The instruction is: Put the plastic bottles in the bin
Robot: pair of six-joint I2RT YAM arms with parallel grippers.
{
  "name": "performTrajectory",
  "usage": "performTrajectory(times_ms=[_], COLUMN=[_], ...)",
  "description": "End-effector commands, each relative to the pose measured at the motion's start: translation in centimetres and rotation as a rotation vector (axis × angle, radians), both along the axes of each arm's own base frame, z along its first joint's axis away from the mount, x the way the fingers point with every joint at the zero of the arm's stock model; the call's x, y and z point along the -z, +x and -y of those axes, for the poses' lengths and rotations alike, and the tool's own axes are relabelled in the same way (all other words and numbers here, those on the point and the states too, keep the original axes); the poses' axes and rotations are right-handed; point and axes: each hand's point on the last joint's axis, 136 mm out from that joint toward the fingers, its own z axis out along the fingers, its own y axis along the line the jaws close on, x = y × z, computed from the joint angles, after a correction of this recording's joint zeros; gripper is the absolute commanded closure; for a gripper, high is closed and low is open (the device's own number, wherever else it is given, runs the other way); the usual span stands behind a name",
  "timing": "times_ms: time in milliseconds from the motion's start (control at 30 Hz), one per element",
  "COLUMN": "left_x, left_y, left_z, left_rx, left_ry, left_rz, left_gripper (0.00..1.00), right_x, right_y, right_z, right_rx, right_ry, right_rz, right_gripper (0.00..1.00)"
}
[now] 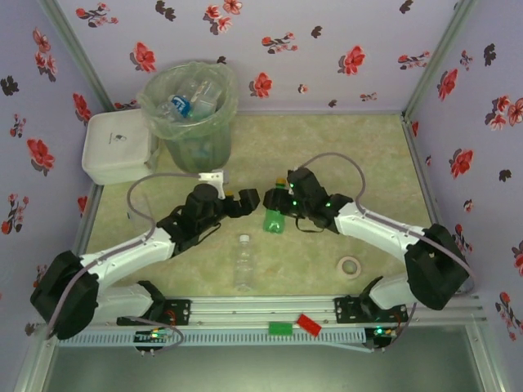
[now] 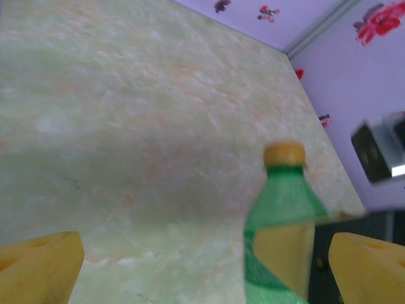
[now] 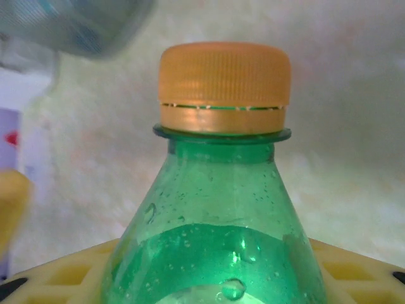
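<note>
Right wrist view: right gripper (image 3: 215, 285) pinches the green bottle (image 3: 215, 209) below its orange cap (image 3: 224, 85), mid-table. Left gripper (image 2: 204, 266) stands spread, facing it. Judged step: handover; next, left must close on it, then reach the rear-left bin (image 1: 196, 145).

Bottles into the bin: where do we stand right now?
Done: several bottles already sit inside the bin. In hand: the right gripper holds the green bottle, with the left gripper open beside it. Left: that green bottle, plus a clear bottle lying on the table.
</note>
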Motion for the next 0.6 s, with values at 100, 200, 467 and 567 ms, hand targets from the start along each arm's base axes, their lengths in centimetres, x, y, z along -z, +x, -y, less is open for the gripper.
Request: performTrajectory(times_ms=[100,200,467,567], left_x=[-1.7,-1.2,-3.0,-3.7], left_y=[-0.4,-0.3,-1.1,-1.5], left_z=[3.4,3.7,4.4,2.7], left_rx=[0.126,0.132,0.177,0.126], left_ry=[0.021,0.030,-0.072,-0.091], left_rz=[0.063,0.054,0.096,0.130], left_gripper=[0.00,0.00,0.00,0.00], right_x=[-6.3,-7.9,-7.8,-7.2], right_y=[3.0,2.9,3.6,4.4], right_z=[-3.0,-3.6,-2.9,-1.9], right_rx=[-0.022,-0.056,-0.059,-0.034], right_ry=[0.178,0.206,0.170,0.150], right_rz=[0.109,0.129,0.127,0.128], right_gripper=[0.48,0.48,0.48,0.48])
